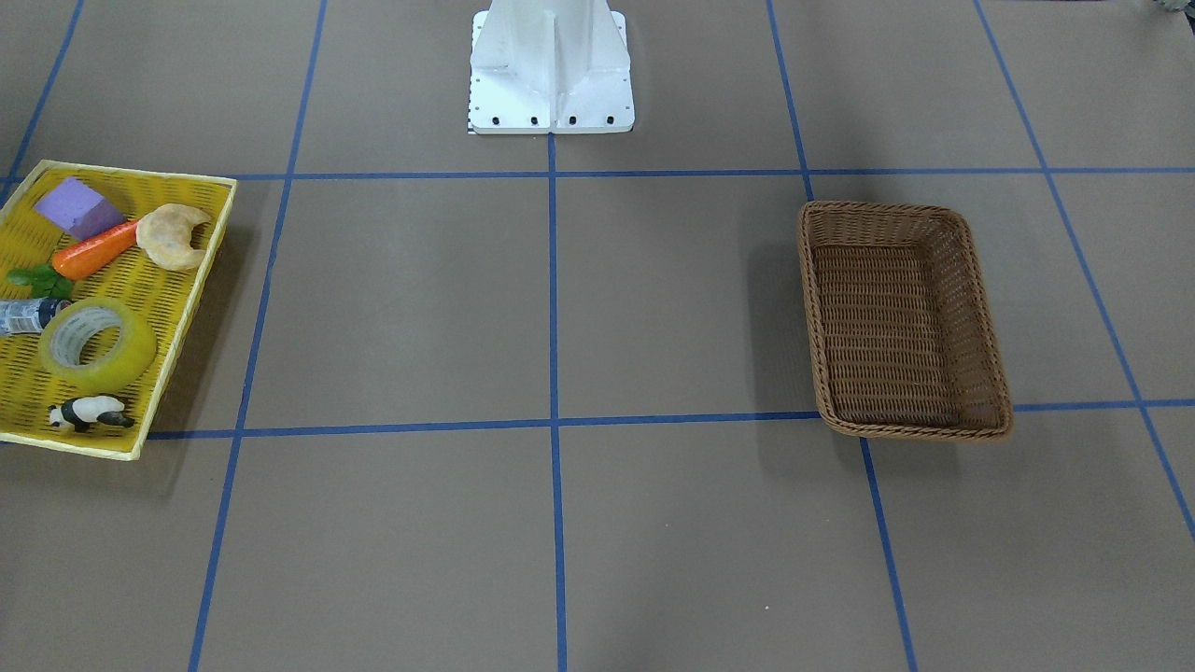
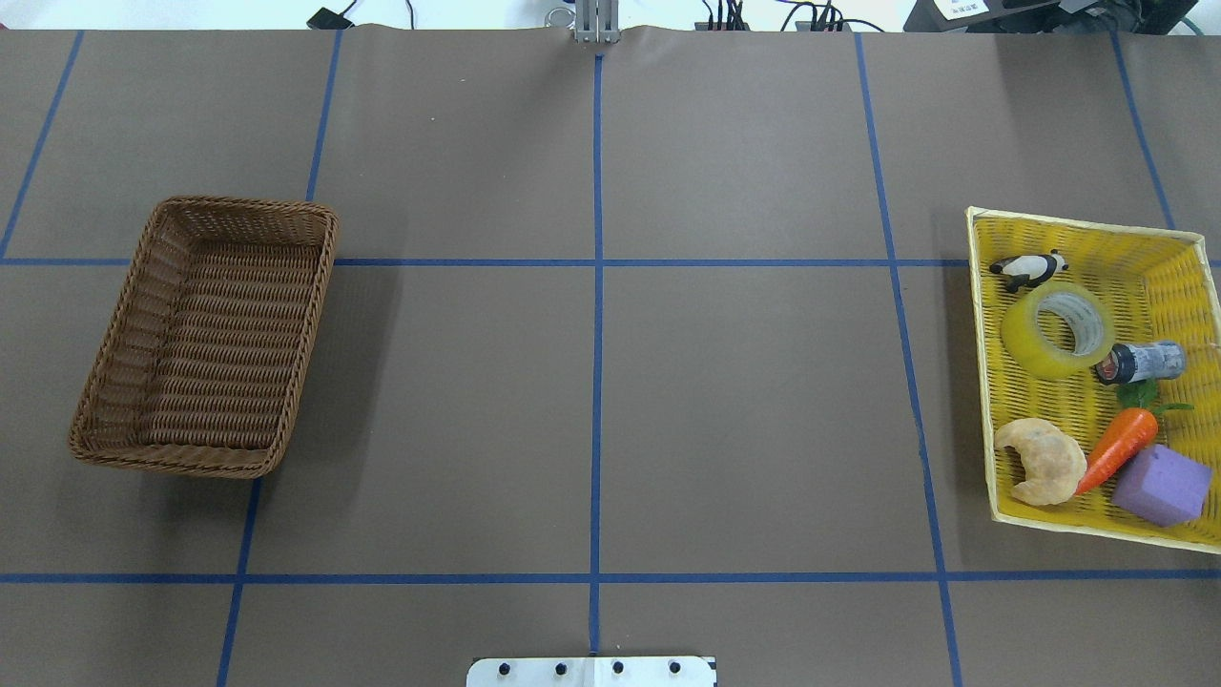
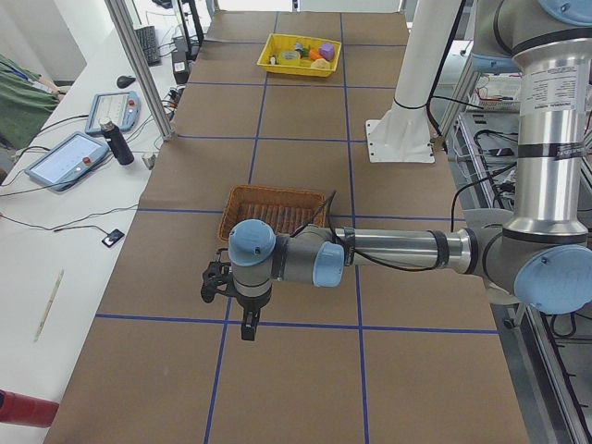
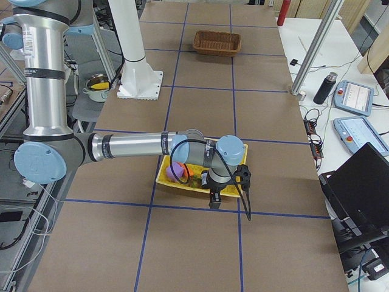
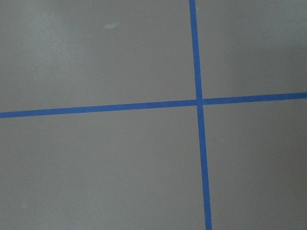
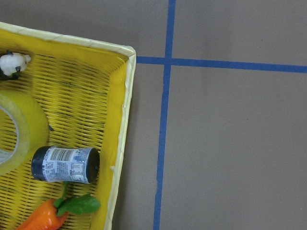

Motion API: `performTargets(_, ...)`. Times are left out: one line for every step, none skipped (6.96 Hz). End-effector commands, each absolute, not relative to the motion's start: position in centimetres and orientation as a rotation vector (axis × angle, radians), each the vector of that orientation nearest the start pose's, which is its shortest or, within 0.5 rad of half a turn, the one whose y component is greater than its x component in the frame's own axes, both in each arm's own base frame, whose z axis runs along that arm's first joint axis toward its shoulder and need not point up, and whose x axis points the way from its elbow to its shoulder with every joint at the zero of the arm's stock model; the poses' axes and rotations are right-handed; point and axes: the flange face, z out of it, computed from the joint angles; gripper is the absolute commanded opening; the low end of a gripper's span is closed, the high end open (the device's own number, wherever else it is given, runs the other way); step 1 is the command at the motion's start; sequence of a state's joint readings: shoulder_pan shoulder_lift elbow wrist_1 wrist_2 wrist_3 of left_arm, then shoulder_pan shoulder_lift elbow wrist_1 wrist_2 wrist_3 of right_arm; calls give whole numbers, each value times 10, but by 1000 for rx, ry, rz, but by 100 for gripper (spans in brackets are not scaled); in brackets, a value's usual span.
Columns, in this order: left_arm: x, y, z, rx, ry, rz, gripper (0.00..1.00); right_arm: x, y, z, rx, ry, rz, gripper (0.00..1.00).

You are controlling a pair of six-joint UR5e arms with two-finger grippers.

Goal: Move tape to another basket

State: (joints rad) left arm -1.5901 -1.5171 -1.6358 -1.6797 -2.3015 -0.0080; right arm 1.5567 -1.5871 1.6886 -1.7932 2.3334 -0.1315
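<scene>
The tape (image 2: 1030,342) is a wide roll of translucent yellow film, glossy on its outer band, wound on a grey-white core with faint print inside. It lies in the yellow tray (image 2: 983,382) on the robot's right side of the table (image 2: 744,410), its opening facing up and slightly tilted. A small panda (image 2: 1028,270) stands just beside it toward the tray's far end. On the other side a dark-capped bottle (image 2: 1140,363) lies with its cap against the roll's edge, or very nearly so. Nearer the robot in the same tray are a carrot (image 2: 1116,448), a croissant (image 2: 1042,462) and a purple block (image 2: 1162,485). The basket (image 2: 124,334), brown wicker with a braided rim, sits well apart on the robot's left and holds nothing. The right gripper (image 4: 213,199) hangs pointing down at the tray's outer side. Its wrist camera looks onto a tray corner, with part of the roll, the bottle and the carrot's leaves in view. The left gripper (image 3: 247,326) hangs pointing down over bare table near the basket. Both grippers show only in the side views, so I cannot tell whether their jaws are apart or closed. Neither touches the tape.
</scene>
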Motion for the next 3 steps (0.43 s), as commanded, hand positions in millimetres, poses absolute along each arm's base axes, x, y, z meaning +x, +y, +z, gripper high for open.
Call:
performTargets(-75,-478,640,125,733,22,98,58,-474,631,-64,-764,-102,100)
performTargets(-75,-478,636,134,733,24,98,58,-477,624,-7,-761,-120,100)
performTargets(-74,-479,629,146,739,29,98,59,-483,616,62,-752,-148,100)
